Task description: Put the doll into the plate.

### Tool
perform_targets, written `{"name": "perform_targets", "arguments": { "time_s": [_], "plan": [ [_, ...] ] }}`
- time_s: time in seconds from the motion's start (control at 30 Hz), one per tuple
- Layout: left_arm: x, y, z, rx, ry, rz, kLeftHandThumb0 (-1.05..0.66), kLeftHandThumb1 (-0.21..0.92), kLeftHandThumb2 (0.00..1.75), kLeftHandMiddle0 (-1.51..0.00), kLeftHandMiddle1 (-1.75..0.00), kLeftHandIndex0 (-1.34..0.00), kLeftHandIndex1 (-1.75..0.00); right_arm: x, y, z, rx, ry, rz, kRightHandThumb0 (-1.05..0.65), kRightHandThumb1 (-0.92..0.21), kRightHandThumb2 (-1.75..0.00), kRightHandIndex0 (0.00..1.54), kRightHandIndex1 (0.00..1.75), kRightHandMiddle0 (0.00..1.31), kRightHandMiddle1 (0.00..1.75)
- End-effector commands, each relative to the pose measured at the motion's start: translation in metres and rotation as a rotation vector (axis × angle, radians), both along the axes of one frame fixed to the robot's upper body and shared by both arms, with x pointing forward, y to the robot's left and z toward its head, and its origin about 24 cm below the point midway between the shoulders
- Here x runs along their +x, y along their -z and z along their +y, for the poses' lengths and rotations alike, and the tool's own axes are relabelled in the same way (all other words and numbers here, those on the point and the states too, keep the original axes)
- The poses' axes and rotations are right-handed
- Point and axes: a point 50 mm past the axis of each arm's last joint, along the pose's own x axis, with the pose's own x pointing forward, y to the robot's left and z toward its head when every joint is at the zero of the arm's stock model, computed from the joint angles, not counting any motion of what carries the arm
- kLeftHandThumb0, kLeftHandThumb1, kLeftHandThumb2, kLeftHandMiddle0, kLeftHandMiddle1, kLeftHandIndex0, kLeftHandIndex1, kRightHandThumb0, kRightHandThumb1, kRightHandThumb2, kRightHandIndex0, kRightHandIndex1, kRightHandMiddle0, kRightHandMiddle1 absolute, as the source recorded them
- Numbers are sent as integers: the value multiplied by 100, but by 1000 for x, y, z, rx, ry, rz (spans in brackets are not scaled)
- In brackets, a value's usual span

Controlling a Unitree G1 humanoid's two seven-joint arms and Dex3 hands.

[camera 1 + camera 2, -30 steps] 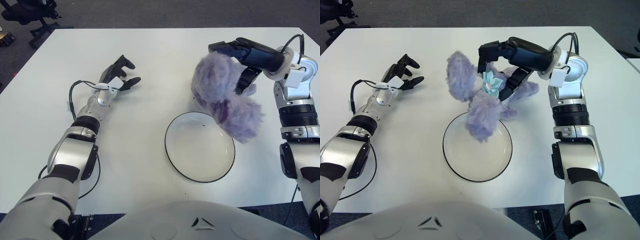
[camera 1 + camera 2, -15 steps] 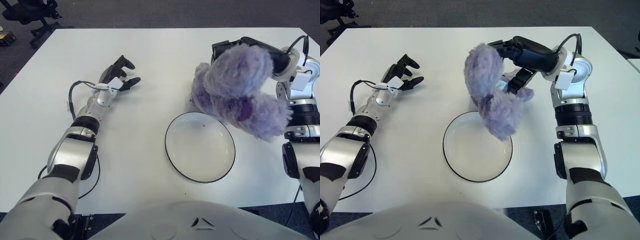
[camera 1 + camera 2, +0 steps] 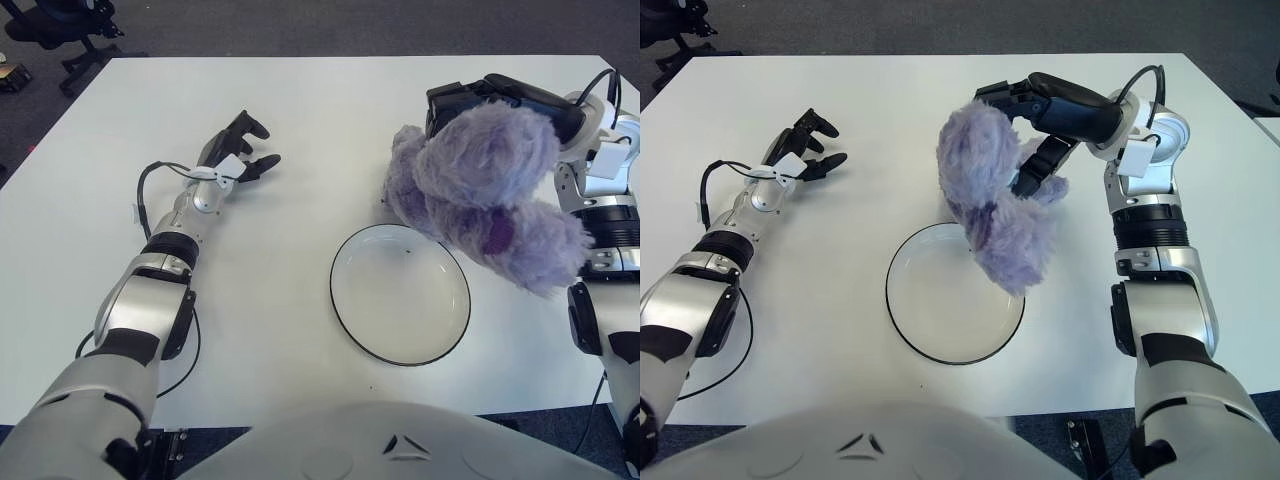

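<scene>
While the doll, a shaggy purple plush, hangs in the air above the far right part of the plate, its lower end droops over the plate's far right rim without plainly touching it; the right hand, above and beyond the plate, has its dark fingers curled into the fur and grips the doll from the far side; the plate, a shallow white dish with a thin dark rim, lies empty on the white table near the robot's body; the left hand shows well to the left of the plate and farther from the robot, its fingers loosely spread and holding nothing.
</scene>
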Motion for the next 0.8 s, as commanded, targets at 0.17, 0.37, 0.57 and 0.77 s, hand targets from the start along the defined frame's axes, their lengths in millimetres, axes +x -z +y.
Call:
{"name": "perform_targets", "arguments": {
  "time_s": [0.17, 0.37, 0.57, 0.77],
  "plan": [
    [0, 3, 5, 11, -21, 23, -1, 92, 39, -37, -161, -24, -146, -2, -6, -5, 14, -32, 1, -1, -92, -19, 60, 139, 48, 121],
    [0, 3, 5, 10, -22, 24, -1, 92, 39, -37, -161, -24, -146, -4, -7, -3, 29, -82, 26, -1, -92, -19, 60, 140, 47, 121],
    [0, 4, 4, 9, -22, 26, -1, 92, 39, -37, -161, -24, -146, -10, -8, -3, 58, -181, 73, -1, -78, -47, 58, 147, 45, 128],
    [0, 4, 4, 9, -22, 26, -1, 92, 39, -37, -162, -24, -146, -11, -8, -4, 57, -193, 79, -1, -76, -51, 57, 148, 45, 129]
  ]
}}
